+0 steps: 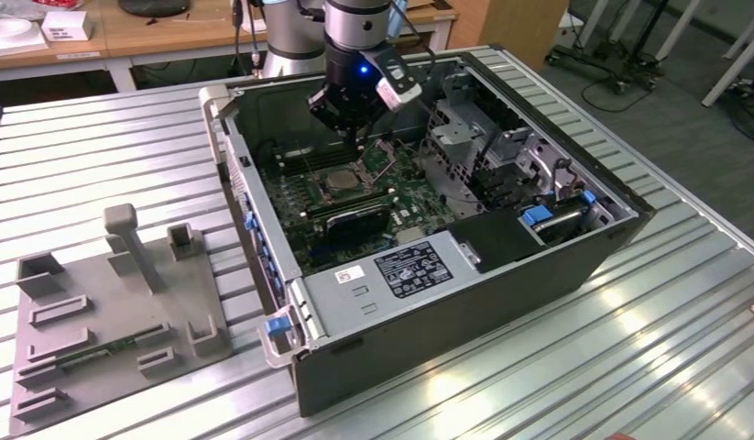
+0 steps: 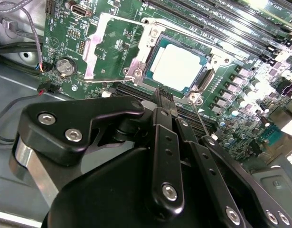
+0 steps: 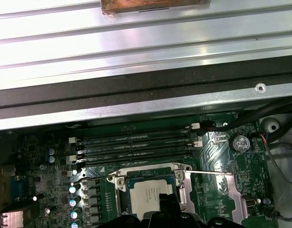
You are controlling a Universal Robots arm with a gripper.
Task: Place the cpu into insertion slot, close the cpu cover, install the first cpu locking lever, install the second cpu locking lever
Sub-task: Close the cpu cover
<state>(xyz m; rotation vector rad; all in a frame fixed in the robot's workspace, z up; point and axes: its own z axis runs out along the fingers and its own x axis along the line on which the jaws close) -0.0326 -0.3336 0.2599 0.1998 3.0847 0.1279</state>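
Claw fingers together, nothing clamped. I hang over the motherboard, tips just beside the insertion slot. Cpu lies seated flat in the slot, bare. Cpu cover is swung open, lying beside the slot on the board.

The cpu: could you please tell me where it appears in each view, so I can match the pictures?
Exterior view: the cpu sits mid-board inside the open computer case.
Second wrist view: the cpu sits in the insertion slot, with the cpu cover open beside it.
First wrist view: the cpu lies next to the memory slots.
Shared landmark: those long black memory slots.
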